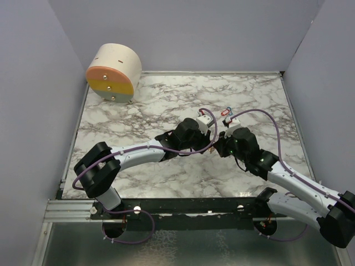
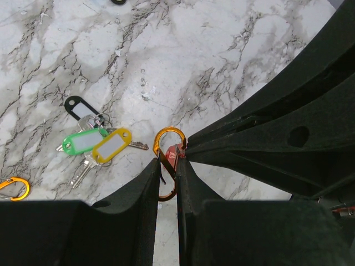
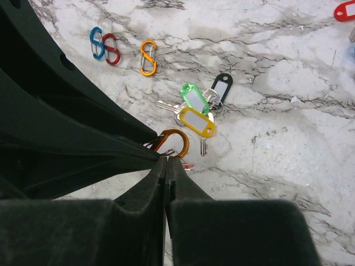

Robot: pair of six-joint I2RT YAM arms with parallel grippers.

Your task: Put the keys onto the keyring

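The matte black left fingers (image 2: 138, 194) are clenched on the lower loop of an orange S-shaped metal keyring (image 2: 168, 129) above the veined marble worktop (image 2: 222, 44). The right fingers (image 3: 188, 188) are pressed flat together, tips at its upper loop, where a scrap of red plastic (image 2: 176, 156) shows. The small silver keys (image 3: 195, 122), with glossy oblong green, yellow and black tags, lie bunched on the marble just beside.

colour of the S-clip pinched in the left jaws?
Orange. The S-clip shows best in the left wrist view.
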